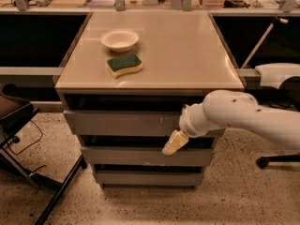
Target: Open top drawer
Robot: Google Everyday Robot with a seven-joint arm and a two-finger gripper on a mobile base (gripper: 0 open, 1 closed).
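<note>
Since the top drawer has a flat grey front and no handle, the hold will likely have to be on an edge. Its lower lip, above the dark gap, looks the best purchase. It should be stiff and fairly heavy, and the smooth face would probably slip under plain pressure. The end effector sits at that lower lip, right of the front's middle and just below the white scratches. It is open, its jaws apart. Directly beneath it lies the second drawer front. Up and to its left, on the surface, a sponge and a bowl sit clear of the pull. A chair stands well off to its left.
</note>
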